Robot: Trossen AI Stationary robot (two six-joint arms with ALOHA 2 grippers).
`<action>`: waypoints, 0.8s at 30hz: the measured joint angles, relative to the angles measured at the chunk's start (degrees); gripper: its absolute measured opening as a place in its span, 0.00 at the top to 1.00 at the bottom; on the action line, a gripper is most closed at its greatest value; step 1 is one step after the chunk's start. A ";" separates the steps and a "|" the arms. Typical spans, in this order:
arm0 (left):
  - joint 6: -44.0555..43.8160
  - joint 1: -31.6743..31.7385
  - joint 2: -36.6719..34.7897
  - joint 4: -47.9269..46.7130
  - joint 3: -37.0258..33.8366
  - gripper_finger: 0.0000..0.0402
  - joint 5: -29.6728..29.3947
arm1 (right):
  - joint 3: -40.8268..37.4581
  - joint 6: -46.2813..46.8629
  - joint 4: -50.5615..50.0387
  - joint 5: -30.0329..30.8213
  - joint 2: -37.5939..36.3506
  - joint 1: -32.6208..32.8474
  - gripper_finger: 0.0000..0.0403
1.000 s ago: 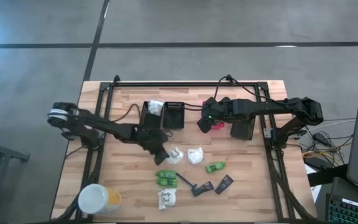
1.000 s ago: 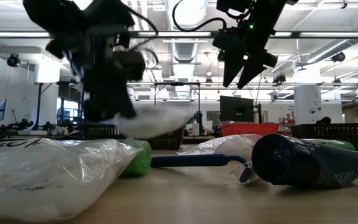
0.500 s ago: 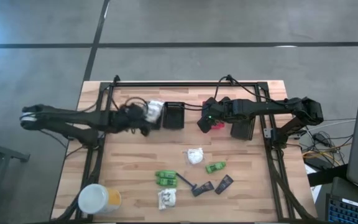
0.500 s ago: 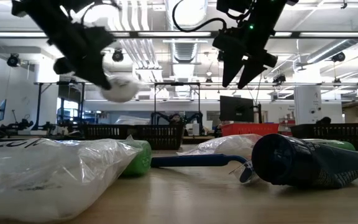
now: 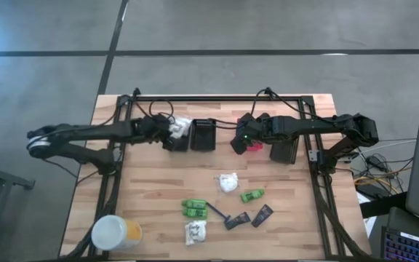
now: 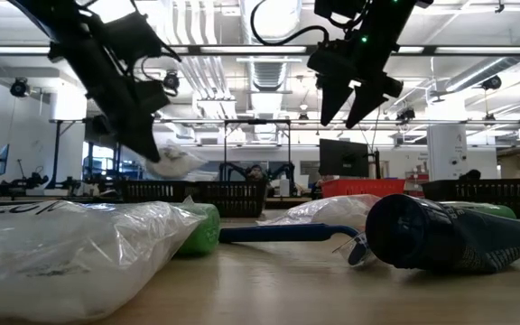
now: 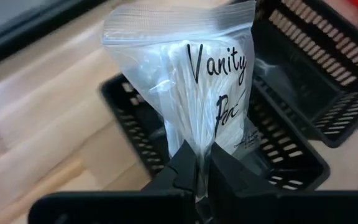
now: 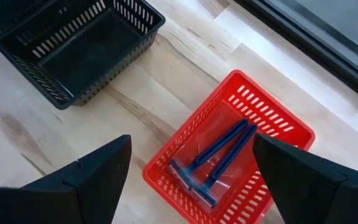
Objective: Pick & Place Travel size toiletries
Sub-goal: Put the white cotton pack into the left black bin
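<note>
Pinched in our left gripper (image 7: 202, 171), the clear packet (image 7: 185, 81) bears black handwriting over white contents. Below our right gripper (image 8: 188, 165), a red slotted basket (image 8: 272, 134) holds blue razors (image 8: 213, 158); beside it, a black slotted basket (image 8: 73, 46).

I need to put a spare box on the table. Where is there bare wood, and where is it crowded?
Bare wood lies between the baskets and the white packet, and on the right of the table beyond the dark sachets. It is crowded around the green packs, and the tub fills the near left corner.

open-plan lab: workbenches, monitors (image 6: 343, 155)
</note>
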 joint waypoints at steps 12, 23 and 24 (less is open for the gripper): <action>-0.74 0.15 11.63 5.70 0.00 0.91 0.51 | -0.01 0.87 -0.11 -0.02 0.00 0.00 0.21; -1.63 0.15 8.16 4.94 0.00 0.67 0.06 | -0.02 0.84 -0.38 -0.07 0.00 0.00 0.26; -1.61 0.15 7.20 4.50 0.00 0.65 0.05 | -0.04 0.84 -0.39 -0.07 0.00 0.00 0.27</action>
